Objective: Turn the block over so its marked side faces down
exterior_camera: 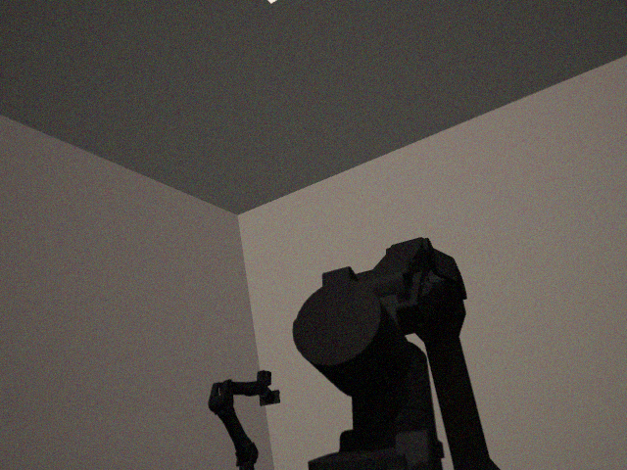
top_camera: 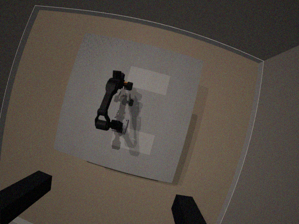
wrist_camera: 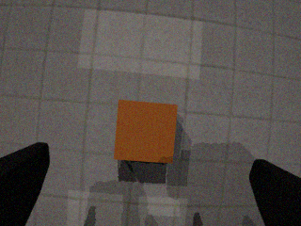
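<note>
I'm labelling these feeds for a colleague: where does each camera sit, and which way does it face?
Top: high above, looking down at the table; the arm shows.
Exterior: low, tilted up at walls and ceiling; the arm's dark links loom close.
Wrist: on the arm near the claw, facing the block; both fingertips show.
Top and exterior share the arm.
</note>
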